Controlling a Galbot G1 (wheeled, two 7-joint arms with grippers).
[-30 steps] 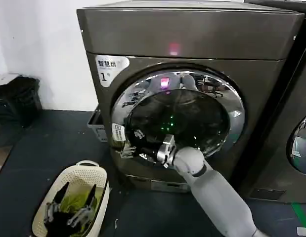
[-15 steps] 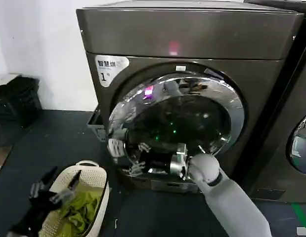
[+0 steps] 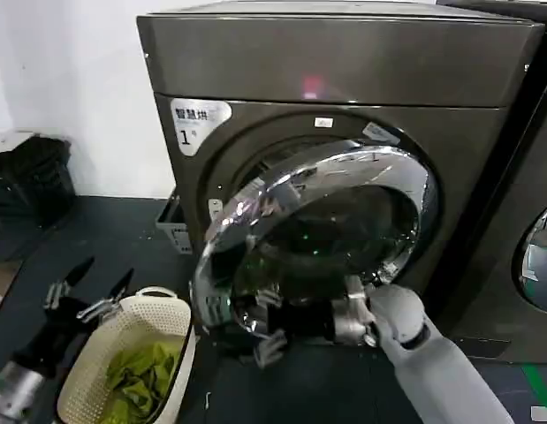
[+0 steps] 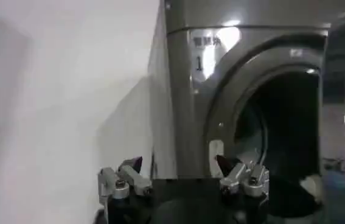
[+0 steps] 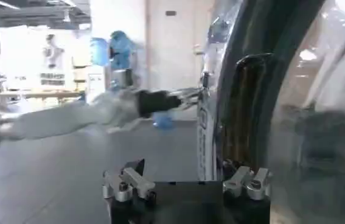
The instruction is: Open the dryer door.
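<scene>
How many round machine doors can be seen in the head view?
2. The dryer door hangs partly open on the dryer in the middle; a second round door sits on the neighbouring machine at the right edge, only partly visible.

— What's behind everything?
— A plain white wall (image 3: 70, 97), with a dark floor (image 3: 105, 247) below it.
— Anything on that floor?
— A cream laundry basket (image 3: 123, 353) holding green cloth (image 3: 140, 375), and a black crate (image 3: 34, 181) against the wall.

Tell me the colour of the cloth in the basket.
Green cloth in a cream basket; head view.
</scene>
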